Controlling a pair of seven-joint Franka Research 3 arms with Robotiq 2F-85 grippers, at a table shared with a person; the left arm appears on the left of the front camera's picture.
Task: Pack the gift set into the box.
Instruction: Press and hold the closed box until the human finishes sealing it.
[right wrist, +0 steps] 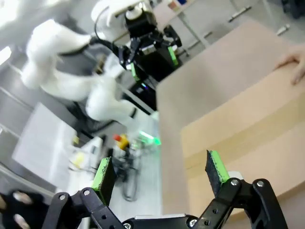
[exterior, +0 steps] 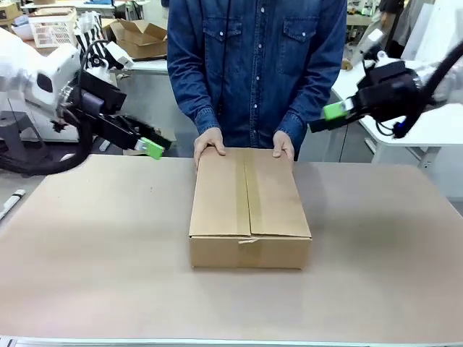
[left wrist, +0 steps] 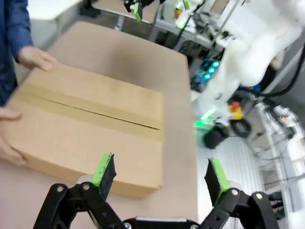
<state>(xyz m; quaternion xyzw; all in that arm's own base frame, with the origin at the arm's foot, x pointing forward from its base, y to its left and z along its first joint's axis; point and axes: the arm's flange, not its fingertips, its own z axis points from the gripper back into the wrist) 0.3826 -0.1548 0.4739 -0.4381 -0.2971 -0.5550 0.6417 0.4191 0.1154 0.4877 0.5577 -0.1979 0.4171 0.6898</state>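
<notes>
The box (exterior: 249,206) lies in the middle of the table with its flaps folded shut, and the gift set is out of view. A person's hands (exterior: 208,141) rest on the box's far edge. My left gripper (exterior: 153,148) hovers above the table to the left of the box. In the left wrist view this left gripper (left wrist: 159,171) is open and empty, with the box (left wrist: 90,119) beyond it. My right gripper (exterior: 333,112) hangs high at the right, past the table's far edge. Seen from the right wrist, the right gripper (right wrist: 162,171) is open and empty beside the box (right wrist: 248,138).
The brown table top (exterior: 94,253) has free room around the box. Behind the person stand a small open carton (exterior: 141,36) and a white basket (exterior: 54,29). A white side table (exterior: 434,130) sits at the far right.
</notes>
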